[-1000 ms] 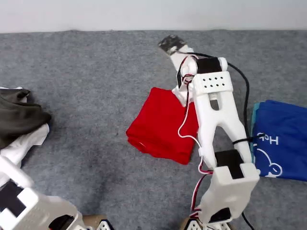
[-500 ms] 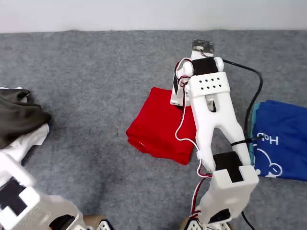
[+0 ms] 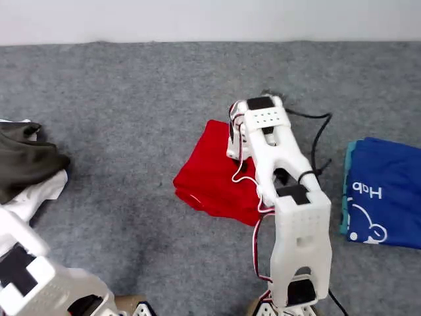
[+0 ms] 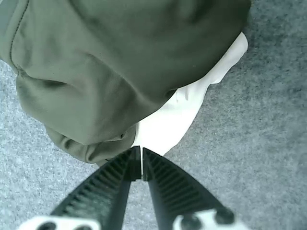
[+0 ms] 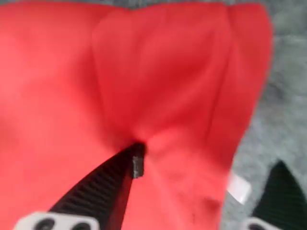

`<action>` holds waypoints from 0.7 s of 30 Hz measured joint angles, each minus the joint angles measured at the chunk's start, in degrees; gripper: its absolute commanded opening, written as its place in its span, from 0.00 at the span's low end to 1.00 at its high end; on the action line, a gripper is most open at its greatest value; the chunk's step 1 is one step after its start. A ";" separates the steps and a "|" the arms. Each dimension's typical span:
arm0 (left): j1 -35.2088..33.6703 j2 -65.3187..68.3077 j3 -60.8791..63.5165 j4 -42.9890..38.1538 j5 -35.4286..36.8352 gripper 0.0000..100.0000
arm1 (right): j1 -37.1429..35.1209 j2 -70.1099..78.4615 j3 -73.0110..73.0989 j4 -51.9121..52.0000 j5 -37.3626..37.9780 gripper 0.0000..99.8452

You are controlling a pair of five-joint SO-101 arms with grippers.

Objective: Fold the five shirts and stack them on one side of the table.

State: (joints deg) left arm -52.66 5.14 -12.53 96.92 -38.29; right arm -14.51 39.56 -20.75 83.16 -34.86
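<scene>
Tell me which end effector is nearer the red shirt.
Right. The right end effector sits open on the red shirt, one finger touching it; the left end effector is across the table, beside the dark green shirt.

Reference: red shirt (image 3: 210, 174), folded, mid-table.

- Toward the blue shirt (image 3: 385, 194): obstructed. The right arm (image 3: 289, 197) lies over the red shirt's edge, with a black cable (image 3: 320, 141) looping beside it. Only a narrow strip of grey carpet (image 3: 131, 131) separates arm and blue shirt.
- Opposite side: a broad run of bare carpet, passable up to the dark green shirt (image 3: 26, 158) heaped on a white shirt (image 3: 36, 194) at the table edge.
- The left arm (image 3: 39, 283) occupies the near corner on that side.
- Beyond the red shirt, toward the wall: bare carpet, passable.
</scene>
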 measured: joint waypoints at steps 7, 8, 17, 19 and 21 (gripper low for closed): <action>0.00 0.00 0.00 0.00 0.00 0.02 | 0.18 4.48 -5.10 0.70 0.26 0.02; 0.00 0.00 0.00 0.00 0.00 0.02 | 0.26 4.75 -5.45 0.97 0.88 0.01; 0.00 0.00 0.00 0.00 0.00 0.02 | 0.44 3.25 -5.89 3.87 7.12 0.01; 0.00 0.00 0.00 0.00 0.00 0.02 | 0.53 1.41 -5.63 5.01 7.82 0.01; 0.00 0.00 0.00 0.00 0.00 0.02 | 0.88 -0.53 -5.54 6.68 9.67 0.01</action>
State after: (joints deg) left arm -52.66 5.14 -12.53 96.92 -38.29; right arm -13.63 39.03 -26.29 89.85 -25.19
